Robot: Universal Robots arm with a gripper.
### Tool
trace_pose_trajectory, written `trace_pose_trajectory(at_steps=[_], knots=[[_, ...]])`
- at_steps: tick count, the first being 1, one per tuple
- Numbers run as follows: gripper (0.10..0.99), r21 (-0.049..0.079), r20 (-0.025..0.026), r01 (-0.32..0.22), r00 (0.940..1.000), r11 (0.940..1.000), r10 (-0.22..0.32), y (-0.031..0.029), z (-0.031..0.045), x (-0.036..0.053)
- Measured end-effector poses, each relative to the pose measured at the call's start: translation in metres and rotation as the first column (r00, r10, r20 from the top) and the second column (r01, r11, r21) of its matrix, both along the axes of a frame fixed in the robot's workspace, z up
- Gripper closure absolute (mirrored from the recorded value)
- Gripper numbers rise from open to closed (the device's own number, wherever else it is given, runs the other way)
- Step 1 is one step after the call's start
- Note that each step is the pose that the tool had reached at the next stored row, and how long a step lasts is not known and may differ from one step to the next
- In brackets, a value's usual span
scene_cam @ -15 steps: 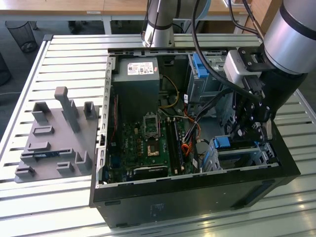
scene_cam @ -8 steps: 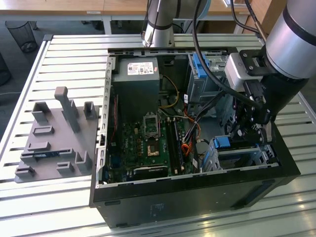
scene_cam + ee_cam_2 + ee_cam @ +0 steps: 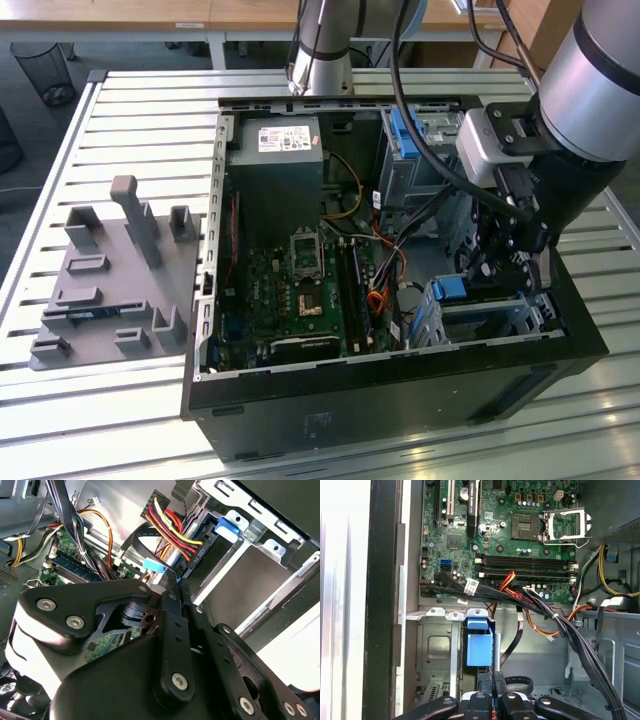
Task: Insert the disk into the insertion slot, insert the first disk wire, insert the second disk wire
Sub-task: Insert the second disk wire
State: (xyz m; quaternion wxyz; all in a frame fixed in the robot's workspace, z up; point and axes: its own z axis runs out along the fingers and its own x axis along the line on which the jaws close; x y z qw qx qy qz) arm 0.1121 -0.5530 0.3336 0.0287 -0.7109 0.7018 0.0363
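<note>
Crowding the gripper (image 3: 493,677), black cables (image 3: 555,617) cross above the blue-framed disk (image 3: 479,647) in its metal slot (image 3: 437,655); jaws pressed together, touching its edge.

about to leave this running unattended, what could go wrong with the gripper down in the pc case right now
1. The gripper sits close to a bundle of red, yellow and black wires; a finger could snag one.
2. The fingers are right at the blue carrier in the silver drive cage; a slightly skewed push might jam it.
3. Black cables drape across the case beside the cage and could catch the arm.
</note>
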Motion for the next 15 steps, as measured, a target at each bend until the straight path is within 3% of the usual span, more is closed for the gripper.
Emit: trace_pose_trajectory(at_steps=[15], knots=[[0.937, 0.000, 0.0000, 0.000, 1.0000, 1.0000, 0.000, -0.0018, -0.0005, 0.0018]])
